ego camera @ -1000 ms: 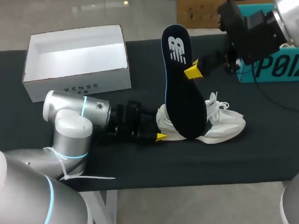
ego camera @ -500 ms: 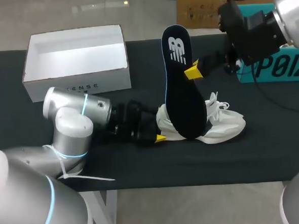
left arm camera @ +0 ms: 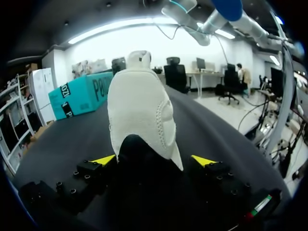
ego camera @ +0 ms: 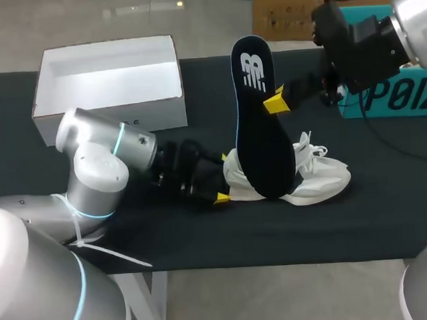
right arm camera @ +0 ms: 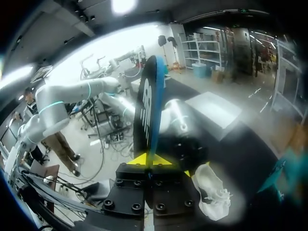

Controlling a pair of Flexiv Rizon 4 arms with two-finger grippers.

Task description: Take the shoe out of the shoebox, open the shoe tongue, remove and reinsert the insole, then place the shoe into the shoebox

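Because the insole [ego camera: 259,128] has to go back in, the right gripper [right arm camera: 150,159] holds it upright over the white sneaker [ego camera: 316,175], jaws pinched shut on its edge and its lower end well above the shoe. The sneaker lies on the black table [ego camera: 391,214], right of the open shoebox [ego camera: 110,123] at far left. The left gripper [left arm camera: 153,159] straddles the heel, probably to steady it. Its jaws are spread wide, with a slight gap showing on one side.

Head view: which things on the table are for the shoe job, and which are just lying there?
For the job:
white shoe
dark insole
white shoebox

Just lying about:
teal box
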